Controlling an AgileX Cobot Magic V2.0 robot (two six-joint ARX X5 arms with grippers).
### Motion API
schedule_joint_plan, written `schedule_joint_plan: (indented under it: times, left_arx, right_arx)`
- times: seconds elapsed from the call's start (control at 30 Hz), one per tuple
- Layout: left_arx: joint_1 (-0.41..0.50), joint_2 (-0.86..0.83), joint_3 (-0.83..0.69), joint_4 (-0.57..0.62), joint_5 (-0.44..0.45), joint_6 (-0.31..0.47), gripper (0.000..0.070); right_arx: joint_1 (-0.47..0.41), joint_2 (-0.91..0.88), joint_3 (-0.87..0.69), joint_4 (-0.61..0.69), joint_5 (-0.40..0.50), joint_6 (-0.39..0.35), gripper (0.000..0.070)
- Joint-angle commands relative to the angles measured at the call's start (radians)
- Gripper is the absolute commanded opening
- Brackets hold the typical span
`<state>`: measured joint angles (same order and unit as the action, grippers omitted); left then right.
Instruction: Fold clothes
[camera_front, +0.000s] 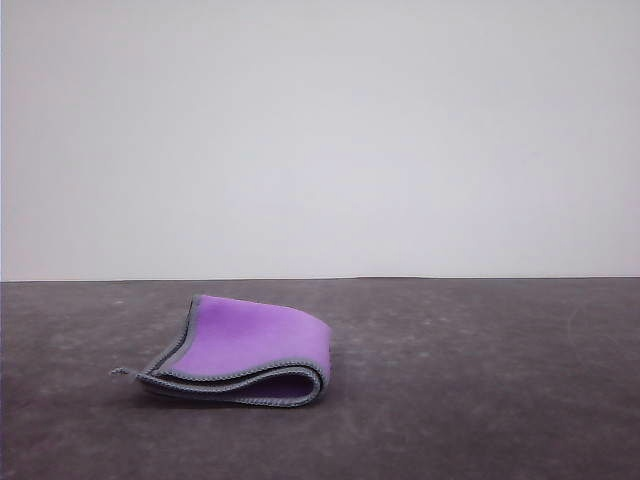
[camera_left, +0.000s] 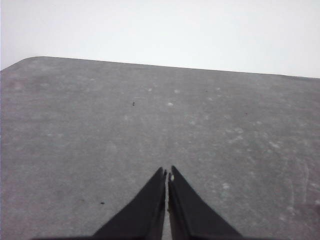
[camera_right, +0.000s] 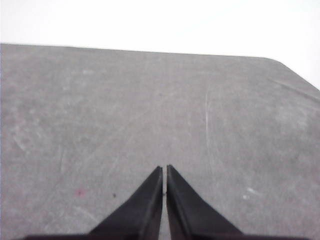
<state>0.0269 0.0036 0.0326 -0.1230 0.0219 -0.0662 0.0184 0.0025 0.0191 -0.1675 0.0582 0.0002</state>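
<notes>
A purple cloth (camera_front: 245, 350) lies folded left of centre on the grey bench (camera_front: 480, 380), both the left gripper (camera_left: 167, 173) and right gripper (camera_right: 164, 167) pinched together and empty; its springy upper layer could well flop open unpressed.

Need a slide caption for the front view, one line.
Small soft purple cloth with grey stitched edging lies folded over, left of centre on the dark grey table, against a plain white wall.

Folded cloth (camera_front: 250, 350): inner purple face showing between the layers. Left claw (camera_left: 167, 175) and right claw (camera_right: 164, 169): bases cut off by the picture's lower edge.
</notes>
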Motion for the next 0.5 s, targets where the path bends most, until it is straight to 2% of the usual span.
schedule_joint_plan:
  times: [0.0,0.47]
  left_arx:
    - [-0.001,0.0,-0.02,0.012,-0.004,0.013,0.0]
    - [-0.001,0.0,-0.02,0.012,-0.004,0.013,0.0]
  right_arx:
    - [-0.005,0.001,-0.007,0.009,0.003,-0.001,0.0012]
    - [-0.007,0.001,-0.007,0.01,0.002,-0.001,0.0012]
